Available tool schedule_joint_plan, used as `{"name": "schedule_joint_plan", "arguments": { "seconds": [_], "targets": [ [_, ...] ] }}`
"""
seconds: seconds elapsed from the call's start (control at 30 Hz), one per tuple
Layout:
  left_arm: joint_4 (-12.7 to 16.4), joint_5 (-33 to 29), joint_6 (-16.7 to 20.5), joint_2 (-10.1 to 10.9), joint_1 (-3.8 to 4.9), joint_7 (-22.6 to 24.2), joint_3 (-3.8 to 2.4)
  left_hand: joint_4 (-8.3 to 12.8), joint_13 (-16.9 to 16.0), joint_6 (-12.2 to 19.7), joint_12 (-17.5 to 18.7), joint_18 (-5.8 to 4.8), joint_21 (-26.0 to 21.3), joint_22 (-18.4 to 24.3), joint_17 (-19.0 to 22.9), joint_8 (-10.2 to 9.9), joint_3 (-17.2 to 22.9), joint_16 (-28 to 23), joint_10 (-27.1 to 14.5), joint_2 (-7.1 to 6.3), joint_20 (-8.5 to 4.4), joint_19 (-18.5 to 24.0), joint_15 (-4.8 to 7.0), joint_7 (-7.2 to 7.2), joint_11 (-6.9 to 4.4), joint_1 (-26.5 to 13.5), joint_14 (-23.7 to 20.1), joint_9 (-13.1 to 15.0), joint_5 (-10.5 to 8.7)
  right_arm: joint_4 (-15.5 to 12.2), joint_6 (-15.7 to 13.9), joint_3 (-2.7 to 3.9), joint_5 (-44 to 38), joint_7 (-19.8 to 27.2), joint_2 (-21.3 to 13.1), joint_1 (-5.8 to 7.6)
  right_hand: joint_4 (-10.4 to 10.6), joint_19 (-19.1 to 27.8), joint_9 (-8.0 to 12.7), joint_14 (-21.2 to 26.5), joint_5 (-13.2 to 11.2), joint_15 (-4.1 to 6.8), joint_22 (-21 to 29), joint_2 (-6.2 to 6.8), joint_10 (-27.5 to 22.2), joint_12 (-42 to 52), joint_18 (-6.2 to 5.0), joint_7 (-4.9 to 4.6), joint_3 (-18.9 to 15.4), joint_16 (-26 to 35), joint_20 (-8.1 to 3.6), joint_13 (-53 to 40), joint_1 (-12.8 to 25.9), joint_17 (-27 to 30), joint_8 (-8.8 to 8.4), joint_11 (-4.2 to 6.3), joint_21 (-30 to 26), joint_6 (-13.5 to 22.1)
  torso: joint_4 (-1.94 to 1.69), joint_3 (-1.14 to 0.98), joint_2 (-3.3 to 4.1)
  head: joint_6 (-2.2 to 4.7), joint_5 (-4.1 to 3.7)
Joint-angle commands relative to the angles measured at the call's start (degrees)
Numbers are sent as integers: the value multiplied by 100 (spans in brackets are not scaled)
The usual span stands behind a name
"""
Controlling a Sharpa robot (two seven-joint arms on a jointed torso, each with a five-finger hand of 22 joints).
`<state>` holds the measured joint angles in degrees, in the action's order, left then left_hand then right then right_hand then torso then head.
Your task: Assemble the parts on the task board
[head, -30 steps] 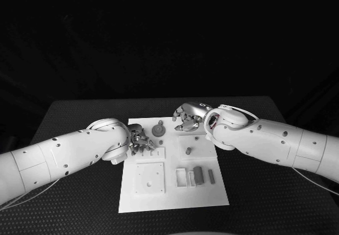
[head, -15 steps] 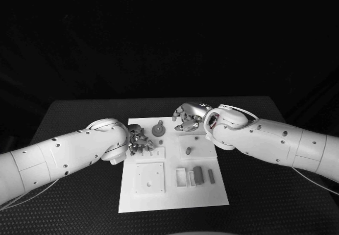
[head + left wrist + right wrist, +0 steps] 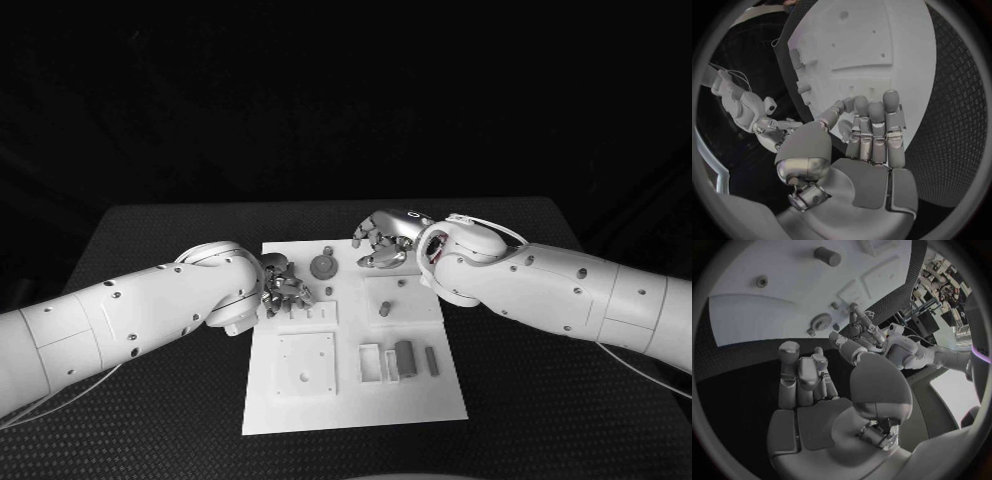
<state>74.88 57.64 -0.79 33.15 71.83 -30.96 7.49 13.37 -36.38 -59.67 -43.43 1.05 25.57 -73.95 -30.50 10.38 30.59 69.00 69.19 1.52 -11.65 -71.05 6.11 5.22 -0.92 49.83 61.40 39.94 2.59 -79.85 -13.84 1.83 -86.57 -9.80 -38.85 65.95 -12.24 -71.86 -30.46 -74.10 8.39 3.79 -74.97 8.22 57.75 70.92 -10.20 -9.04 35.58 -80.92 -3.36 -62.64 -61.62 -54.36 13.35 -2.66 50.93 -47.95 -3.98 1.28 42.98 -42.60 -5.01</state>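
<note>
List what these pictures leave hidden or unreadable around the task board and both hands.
- Left hand, head view: its own fingers hide whatever lies under them on the task board.
- Left hand, left wrist view: fingers cover the board beneath; any held part cannot be told.
- Right hand, head view: fingertips' contact unclear.
- Gear: teeth too small.

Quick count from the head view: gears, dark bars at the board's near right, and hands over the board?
gear: 1
dark bars: 2
hands, left hand and right hand: 2
Total: 5
</note>
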Motion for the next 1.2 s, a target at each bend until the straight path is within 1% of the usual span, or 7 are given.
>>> {"name": "schedule_joint_plan", "arguments": {
  "seconds": [0.03,0.17,0.3,0.37,0.63,0.87,1.2],
  "targets": [
    [-10,-88,-111,7,-53,-99,42,22,-10,28,-16,170,-26,-6,-7,-20,12,-42,-36,72,-20,-1,28,27,4,39,2,-4,26,1,61,-1,-36,26,3,-3,33,-7,8,16,19,-37,-103,-16,-26,32,-480,-33,-6,35,-37,9,57,1,-23,-21,-18,4,0,1,-2,9,1],
    [-12,-123,-129,24,-53,-91,42,-3,-12,69,-11,164,-37,-8,-6,-46,36,-52,-44,14,-14,5,17,42,20,-22,-2,-24,66,6,63,-2,-34,26,-2,-3,33,-7,8,16,19,-37,-103,-15,-26,32,-480,-33,-6,35,-37,9,57,2,-23,-21,-19,4,-2,3,-2,8,-2],
    [-17,-131,-155,39,-54,-80,42,-90,-23,68,-10,165,-50,-19,-9,-56,72,-67,-48,-210,-14,-6,15,46,24,-194,6,-58,468,9,62,-4,-31,25,-2,-3,34,-7,9,16,19,-37,-103,-14,-26,32,-480,-33,-6,35,-37,9,59,1,-24,-21,-19,5,-3,2,-3,11,-3],
    [-19,-137,-182,39,-54,-81,42,-109,-27,67,-12,165,-52,-23,-11,-57,70,-68,-48,-270,-13,-9,14,47,24,-246,8,-65,536,10,62,-5,-31,26,-1,-3,35,-7,9,14,19,-37,-103,-13,-26,32,-480,-33,-6,34,-37,9,59,-3,-24,-21,-19,6,-3,4,-2,12,-2],
    [-26,-149,-188,49,-54,-101,42,-217,-37,64,-17,169,-62,-32,-18,-56,77,-70,-50,-402,-15,-19,16,46,22,-393,12,-82,556,20,63,-6,-29,27,-2,-3,37,-7,9,15,19,-37,-103,-12,-26,33,-480,-33,-6,35,-37,10,60,0,-25,-22,-19,7,2,4,3,8,-1],
    [-47,-149,-212,51,-54,-125,42,-361,-50,69,-21,176,-77,-45,-30,-56,55,-72,-62,-617,-18,-17,18,46,21,-616,4,-99,487,20,64,-7,-29,25,-3,-3,39,-7,9,17,19,-37,-103,-11,-27,33,-480,-34,-5,37,-38,10,61,3,-26,-22,-19,8,-1,-3,1,7,1],
    [-54,-152,-185,64,-54,-109,40,-417,-62,47,-35,185,-76,-57,-41,-38,99,-61,-56,-633,-25,-29,27,35,11,-654,10,-98,478,29,63,-8,-29,26,-4,-4,40,-7,9,15,19,-37,-103,-11,-27,34,-480,-33,-4,36,-38,11,60,-2,-26,-22,-20,8,9,-5,5,10,3]
  ]
}}
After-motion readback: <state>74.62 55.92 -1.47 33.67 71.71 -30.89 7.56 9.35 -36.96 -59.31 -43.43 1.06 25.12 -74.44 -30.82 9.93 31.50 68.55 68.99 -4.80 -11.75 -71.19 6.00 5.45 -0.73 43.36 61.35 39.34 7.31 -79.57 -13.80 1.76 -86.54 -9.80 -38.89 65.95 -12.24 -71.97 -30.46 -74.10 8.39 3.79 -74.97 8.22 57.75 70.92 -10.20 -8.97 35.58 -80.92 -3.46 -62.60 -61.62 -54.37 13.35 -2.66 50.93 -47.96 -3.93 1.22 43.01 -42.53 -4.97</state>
